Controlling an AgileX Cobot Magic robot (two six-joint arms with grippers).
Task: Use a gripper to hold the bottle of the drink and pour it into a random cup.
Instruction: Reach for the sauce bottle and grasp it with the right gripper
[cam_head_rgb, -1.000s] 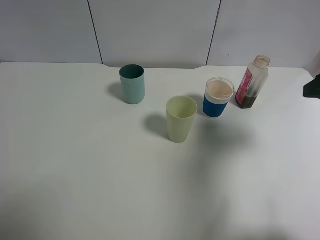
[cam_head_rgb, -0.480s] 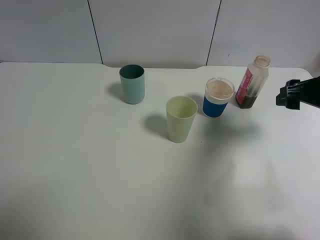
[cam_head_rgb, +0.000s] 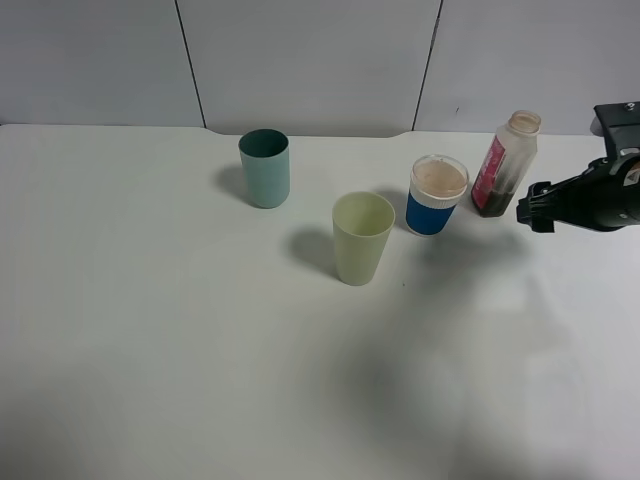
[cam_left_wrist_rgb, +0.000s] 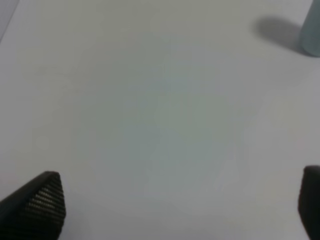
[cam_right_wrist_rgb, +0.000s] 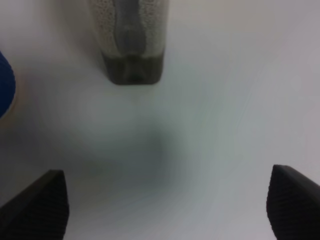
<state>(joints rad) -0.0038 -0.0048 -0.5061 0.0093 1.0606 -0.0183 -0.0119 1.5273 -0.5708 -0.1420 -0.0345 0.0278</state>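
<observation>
Your right end effector (cam_right_wrist_rgb: 165, 202) hangs wide open just short of the small translucent pink-labelled plastic bottle (cam_head_rgb: 505, 165) standing on the white worktop (cam_head_rgb: 150, 330) beside the blue-banded white cup (cam_head_rgb: 437, 196), which looks light, thin-walled and capless, so clamp gently mid-body.

Bottle (cam_right_wrist_rgb: 131, 47) neck cut off (right wrist view); cup (cam_right_wrist_rgb: 5, 85) mostly cropped

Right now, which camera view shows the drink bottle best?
The exterior high view: the bottle stands whole, mouth to base. The right wrist view shows only its blurred lower part; the left wrist view shows none of it.
</observation>
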